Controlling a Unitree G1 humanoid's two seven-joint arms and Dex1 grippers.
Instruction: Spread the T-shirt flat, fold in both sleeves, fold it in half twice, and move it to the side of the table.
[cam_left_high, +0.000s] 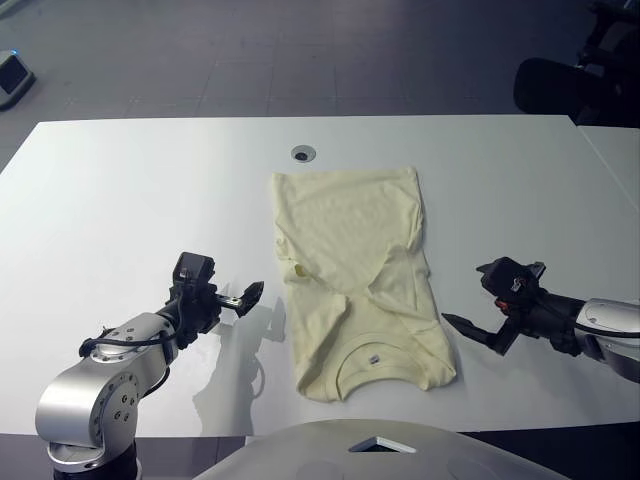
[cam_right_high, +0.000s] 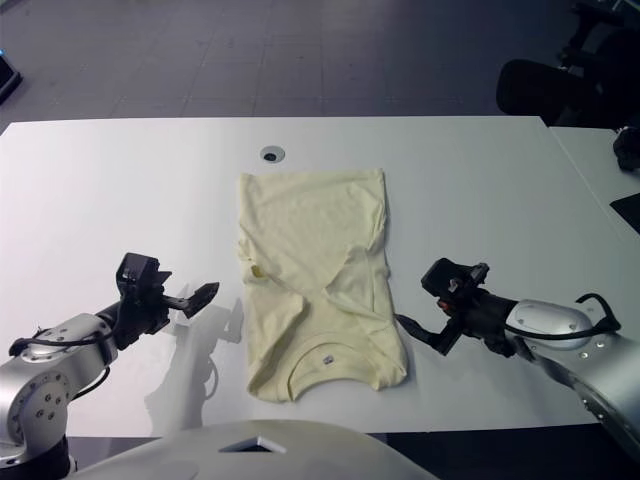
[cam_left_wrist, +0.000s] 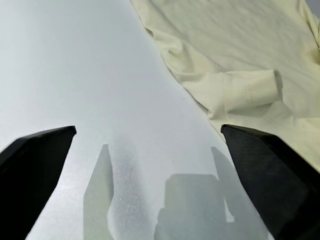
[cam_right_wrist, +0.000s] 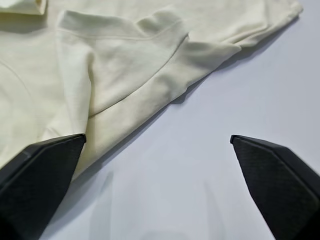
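A pale yellow T-shirt (cam_left_high: 350, 270) lies lengthwise in the middle of the white table (cam_left_high: 120, 190), collar toward me and hem at the far end. Both sleeves are folded in over the body, so it forms a narrow strip. My left gripper (cam_left_high: 248, 296) hovers open just left of the shirt's left edge, level with the folded sleeve; the left wrist view has its jaws spread (cam_left_wrist: 148, 129) and the shirt (cam_left_wrist: 240, 60) beyond them. My right gripper (cam_left_high: 470, 330) stands open just right of the collar end, its jaws wide apart (cam_right_wrist: 157, 136) beside the shirt's edge (cam_right_wrist: 115, 60).
A round cable hole (cam_left_high: 303, 153) sits in the table just beyond the hem. A black chair (cam_left_high: 560, 88) stands past the far right corner, beside a second table (cam_left_high: 615, 150). Bare tabletop lies on both sides of the shirt.
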